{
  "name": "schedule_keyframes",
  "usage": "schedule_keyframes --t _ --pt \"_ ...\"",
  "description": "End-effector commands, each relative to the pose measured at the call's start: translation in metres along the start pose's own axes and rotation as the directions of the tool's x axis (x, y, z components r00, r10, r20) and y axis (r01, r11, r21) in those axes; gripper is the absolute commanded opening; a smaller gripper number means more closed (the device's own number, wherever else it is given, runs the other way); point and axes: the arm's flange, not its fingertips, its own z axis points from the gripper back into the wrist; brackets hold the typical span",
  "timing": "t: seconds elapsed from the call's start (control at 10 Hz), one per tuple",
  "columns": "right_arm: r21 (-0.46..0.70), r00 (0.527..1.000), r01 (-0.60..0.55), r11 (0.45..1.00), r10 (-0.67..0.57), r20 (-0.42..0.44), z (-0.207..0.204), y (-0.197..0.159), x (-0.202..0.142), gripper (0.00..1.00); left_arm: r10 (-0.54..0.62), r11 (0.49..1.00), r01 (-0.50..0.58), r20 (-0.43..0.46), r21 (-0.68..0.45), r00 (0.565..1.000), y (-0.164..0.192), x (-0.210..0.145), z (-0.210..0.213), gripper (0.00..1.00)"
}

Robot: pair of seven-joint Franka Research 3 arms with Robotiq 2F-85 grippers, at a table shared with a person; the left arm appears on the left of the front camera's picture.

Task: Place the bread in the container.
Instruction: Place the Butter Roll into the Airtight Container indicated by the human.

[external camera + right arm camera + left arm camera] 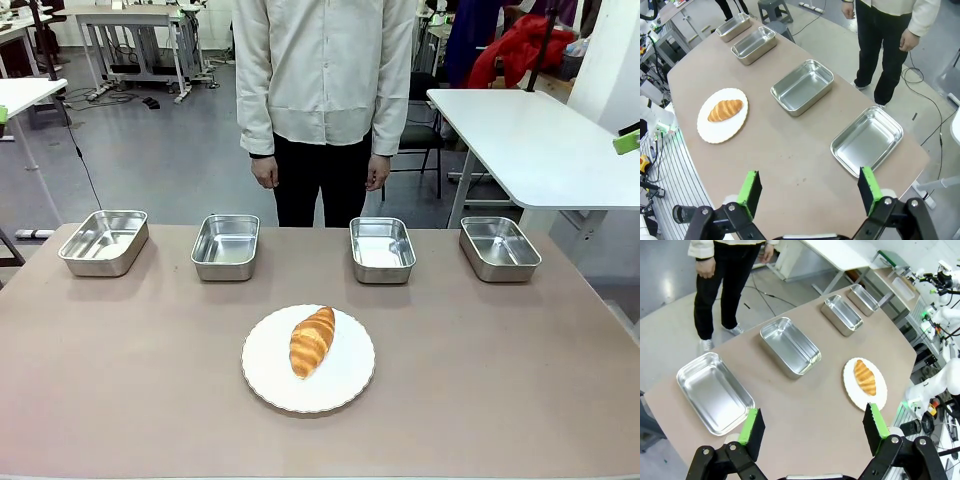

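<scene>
Where the bread (312, 341) sits: on the white plate (262, 375), near middle of the table (120, 380).
Pans (382, 250): four shiny ones, far row, all alike.
Left gripper (812, 412): wide open, holding nothing.
Right gripper (809, 175): wide open, holding nothing.
Might go wrong: slippery bread slides off; wrong pan picked.

No writing, label, brand mark or number can be read anywhere; the steel pans (95, 264), white plate (345, 385), bread (312, 342) and bench (500, 380) are all plain.
</scene>
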Motion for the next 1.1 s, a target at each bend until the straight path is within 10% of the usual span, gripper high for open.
schedule_keyframes --t 0.0,1.0 --pt "0.010 1.000 -0.010 1.000 0.009 0.019 0.0002 -0.0003 0.0007 1.00 -0.001 1.000 0.001 0.000 -0.008 1.000 -0.0016 -0.0001 0.0007 1.00" --pt "0.010 1.000 -0.010 1.000 0.009 0.019 0.0002 -0.0003 0.0007 1.00 -0.001 1.000 0.001 0.000 -0.008 1.000 -0.0016 -0.0001 0.0007 1.00"
